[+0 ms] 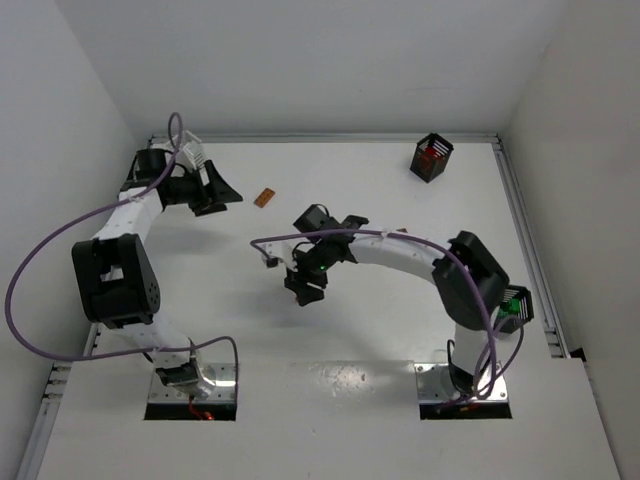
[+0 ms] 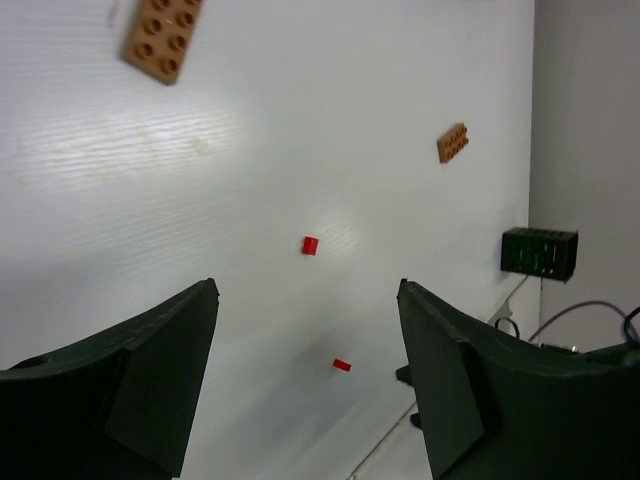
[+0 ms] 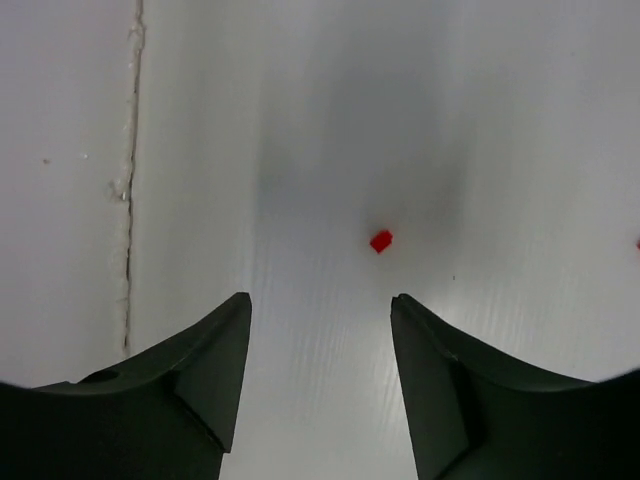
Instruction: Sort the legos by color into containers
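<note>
Hanging half open and empty, the right end effector (image 3: 320, 300) points at a tiny red lego (image 3: 381, 241) just ahead on the table (image 3: 300, 120), likely to grab it. The black basket (image 1: 431, 157) holding red pieces stands far off. The left end effector (image 2: 308, 288) is open and empty too.

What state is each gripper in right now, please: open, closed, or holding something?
Left gripper: open, holding nothing.
Right gripper: open, holding nothing; a red lego lies ahead of it.
</note>
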`<state>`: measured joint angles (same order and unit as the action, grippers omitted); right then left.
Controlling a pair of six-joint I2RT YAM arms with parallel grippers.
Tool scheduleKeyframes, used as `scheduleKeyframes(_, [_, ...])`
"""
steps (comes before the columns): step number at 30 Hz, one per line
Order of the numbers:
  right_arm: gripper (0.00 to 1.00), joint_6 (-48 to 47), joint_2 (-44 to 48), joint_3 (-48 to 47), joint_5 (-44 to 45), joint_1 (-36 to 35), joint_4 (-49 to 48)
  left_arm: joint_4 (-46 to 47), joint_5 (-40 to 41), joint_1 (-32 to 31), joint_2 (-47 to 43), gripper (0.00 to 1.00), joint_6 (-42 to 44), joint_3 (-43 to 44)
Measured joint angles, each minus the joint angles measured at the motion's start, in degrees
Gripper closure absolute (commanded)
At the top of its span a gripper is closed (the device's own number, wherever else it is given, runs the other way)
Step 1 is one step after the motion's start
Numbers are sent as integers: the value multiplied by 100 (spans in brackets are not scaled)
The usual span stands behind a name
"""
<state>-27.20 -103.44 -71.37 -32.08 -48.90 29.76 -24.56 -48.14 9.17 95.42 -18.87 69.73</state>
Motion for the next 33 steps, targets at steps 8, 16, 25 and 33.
scheduleKeyframes(8, [67,1032,-826,-575,393,-350,-66,-317,31,595,-151,19,181,254])
scheduleKeyframes(16, [61,1596,-1088,-575,975,-439,-363,-367,55,621,-308,19,254,254])
scheduleKeyframes(25, [61,1821,-1296,-575,1322,-483,-459,-365,55,632,-308,19,251,254])
scheduleKeyframes(33, [66,1867,-1480,-575,1453,-485,-544,-352,52,654,-308,19,249,254])
